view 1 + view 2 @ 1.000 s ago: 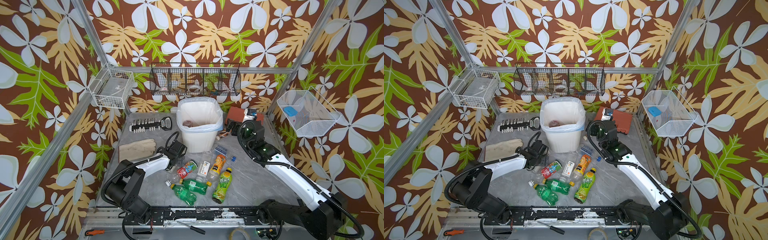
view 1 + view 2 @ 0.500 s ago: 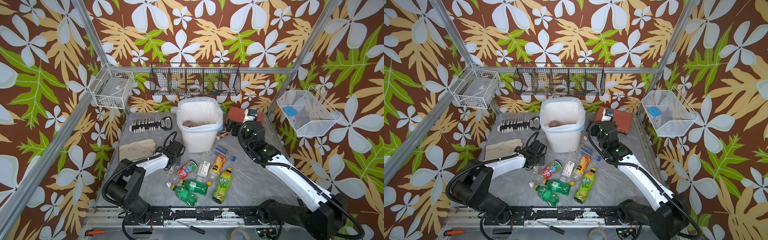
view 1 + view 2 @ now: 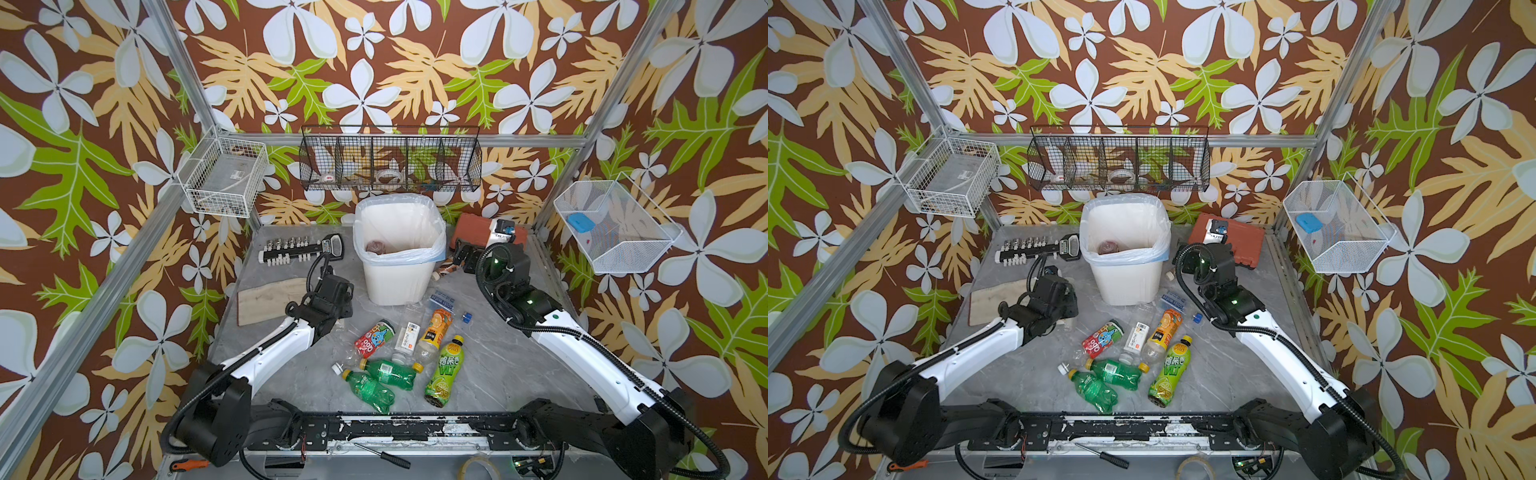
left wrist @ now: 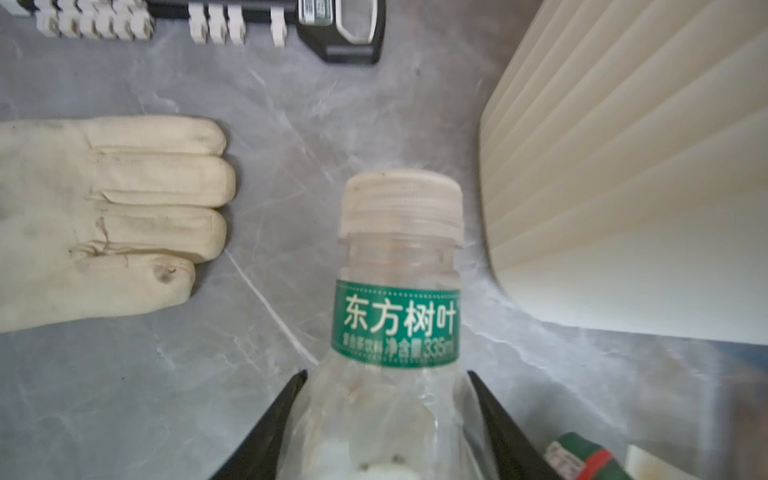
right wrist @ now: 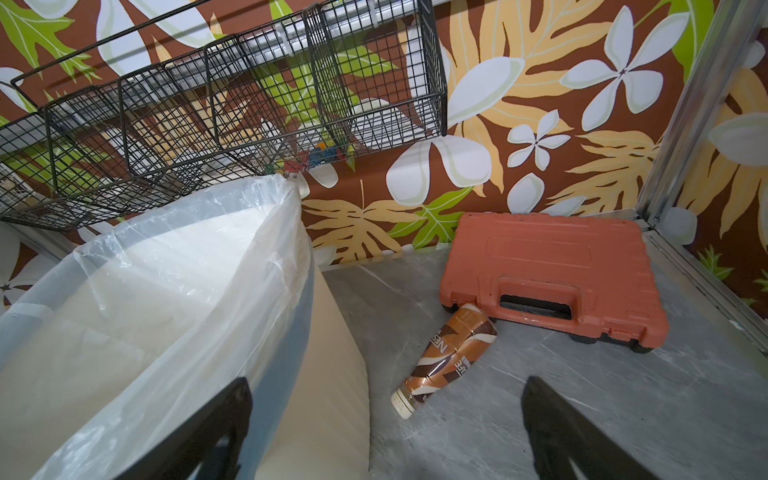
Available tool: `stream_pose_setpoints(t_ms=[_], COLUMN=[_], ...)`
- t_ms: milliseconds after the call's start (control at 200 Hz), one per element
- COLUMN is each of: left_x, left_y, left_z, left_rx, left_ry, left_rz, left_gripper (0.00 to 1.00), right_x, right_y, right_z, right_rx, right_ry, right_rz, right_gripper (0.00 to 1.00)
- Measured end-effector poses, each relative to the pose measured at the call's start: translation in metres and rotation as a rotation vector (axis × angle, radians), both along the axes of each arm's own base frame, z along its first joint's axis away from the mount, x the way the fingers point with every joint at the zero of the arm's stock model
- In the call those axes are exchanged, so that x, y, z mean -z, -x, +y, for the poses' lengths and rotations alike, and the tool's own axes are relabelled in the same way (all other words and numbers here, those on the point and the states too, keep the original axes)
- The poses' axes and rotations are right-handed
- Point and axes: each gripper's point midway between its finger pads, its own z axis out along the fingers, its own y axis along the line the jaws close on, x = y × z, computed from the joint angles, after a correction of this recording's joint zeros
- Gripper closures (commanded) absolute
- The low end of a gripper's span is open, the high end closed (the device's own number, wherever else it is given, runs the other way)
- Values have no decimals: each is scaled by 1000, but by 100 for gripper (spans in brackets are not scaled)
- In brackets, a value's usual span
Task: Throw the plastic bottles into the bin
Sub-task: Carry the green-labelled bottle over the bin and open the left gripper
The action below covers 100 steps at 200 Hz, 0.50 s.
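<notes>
Gripping the green-labelled clear bottle (image 4: pixel 397 320) by its body for lifting, left hand (image 4: pixel 386 374) has the bin (image 4: pixel 623 166) alongside; right hand (image 5: pixel 386 386) gapes empty.

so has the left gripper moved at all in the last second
Yes: the left gripper, shut on the clear bottle, has shifted left in both top views, away from the red-label bottle and toward the glove.

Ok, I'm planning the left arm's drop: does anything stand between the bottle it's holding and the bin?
Nothing visible does. The left gripper clamps the clear bottle; the bin stands close beside it, with only bare table between. The glove lies on the bottle's other side. The bottle likely needs lifting over the bin's wall.
</notes>
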Motion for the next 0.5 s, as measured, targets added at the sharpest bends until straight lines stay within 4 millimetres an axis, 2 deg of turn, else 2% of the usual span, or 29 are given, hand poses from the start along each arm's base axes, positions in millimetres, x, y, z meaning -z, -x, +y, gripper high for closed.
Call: stream_pose_setpoints(t_ms=[210,400,500], left_x=[-53,-93,-131], left_y=[-5,-4,-3], left_z=[-2,-5,-5], left_rx=[-10,5,13], left_ry=[187,251,289], left_rz=[-199,-304,-389], left_gripper=[56,57,57], right_x=[1,2,2], right_y=[1,2,2], right_z=[-1,-2,-3], right_rx=[1,5,8], right_ry=[0,2,2], right_rz=[1,2,2], right_gripper=[0,0,0])
